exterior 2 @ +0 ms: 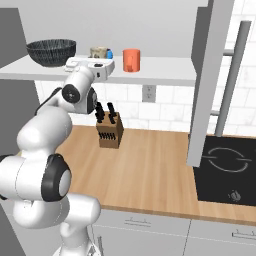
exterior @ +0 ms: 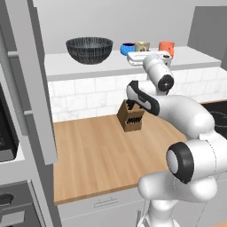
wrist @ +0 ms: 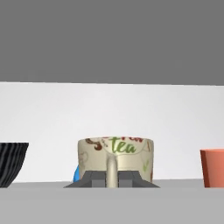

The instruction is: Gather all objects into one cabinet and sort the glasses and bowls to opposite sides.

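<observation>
On the cabinet's pale shelf board [exterior: 88,66] stand the wide dark grey bowl [exterior: 89,48] at the left, then the blue cup [exterior: 127,48], the beige mottled mug [exterior: 142,46] and the orange mug [exterior: 166,47] at the right. My gripper [wrist: 112,178] reaches in at shelf height and is shut on the beige mug's [wrist: 116,157] handle, one finger on each side. In the hand view the blue cup [wrist: 77,175] peeks out behind that mug, the bowl [wrist: 12,162] is at the left edge and the orange mug [wrist: 213,167] at the right.
The cabinet's grey doors stand open, one at the left [exterior: 35,88] and one at the right [exterior 2: 212,75]. Below are a wooden counter [exterior: 102,155] with a knife block [exterior: 131,116] and a black cooktop [exterior 2: 227,170] on the right.
</observation>
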